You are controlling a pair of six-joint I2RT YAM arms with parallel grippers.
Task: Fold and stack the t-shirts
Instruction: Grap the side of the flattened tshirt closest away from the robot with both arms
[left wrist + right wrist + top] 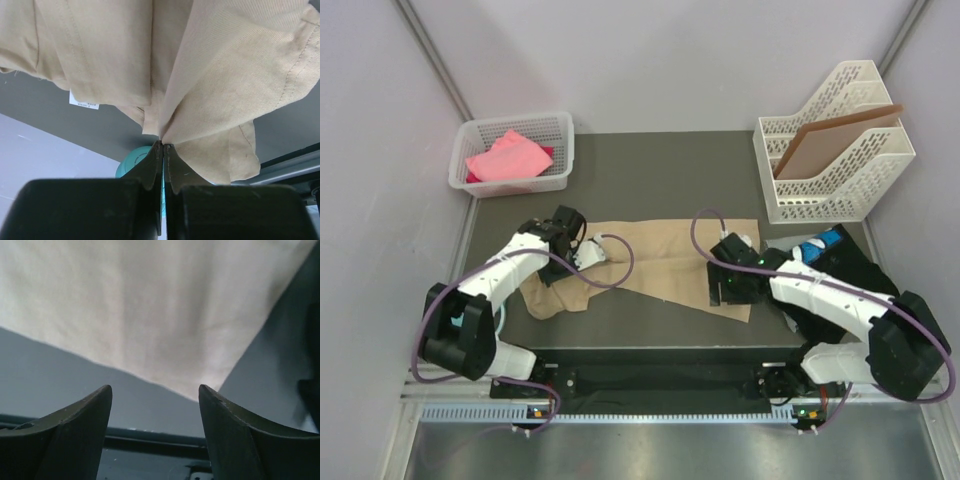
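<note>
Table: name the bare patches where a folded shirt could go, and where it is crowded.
Free: the mat between basket and file rack, behind the tan shirt; also the narrow near strip in front of it. Crowded: right edge, dark shirts under the right arm.

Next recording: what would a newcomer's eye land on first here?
The tan t-shirt sprawls across the dark table, the left gripper shut on a bunched fold at its left end, the right gripper open at its near right corner. A pink shirt lies in the white basket at back left; a white file rack at back right holds a brown board.
</note>
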